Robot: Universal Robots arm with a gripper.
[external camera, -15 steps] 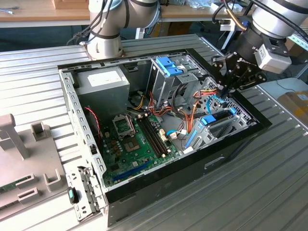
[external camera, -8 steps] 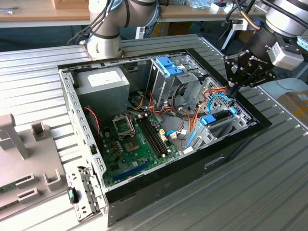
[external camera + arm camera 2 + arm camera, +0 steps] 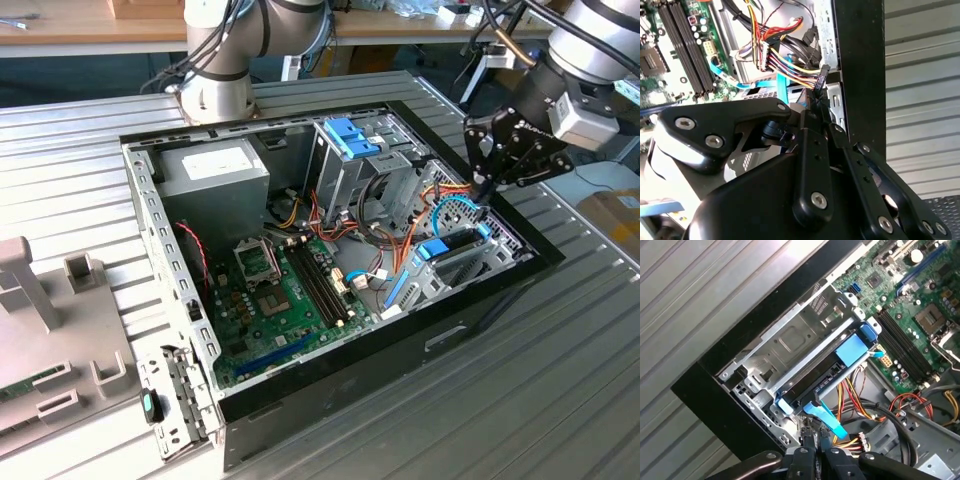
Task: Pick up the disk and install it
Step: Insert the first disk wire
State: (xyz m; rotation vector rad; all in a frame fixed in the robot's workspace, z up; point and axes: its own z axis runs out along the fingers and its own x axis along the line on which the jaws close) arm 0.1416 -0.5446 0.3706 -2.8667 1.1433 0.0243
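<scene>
The disk [image 3: 827, 372] lies in the drive cage [image 3: 785, 340], just beside the tool [image 3: 817, 439], which is pressed together.

The disk [image 3: 450, 245] sits in the case [image 3: 330, 385], at the exterior view's right of the motherboard [image 3: 270, 300].

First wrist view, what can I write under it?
Blue-framed disk rests in the metal bay, gripper close by.
</scene>
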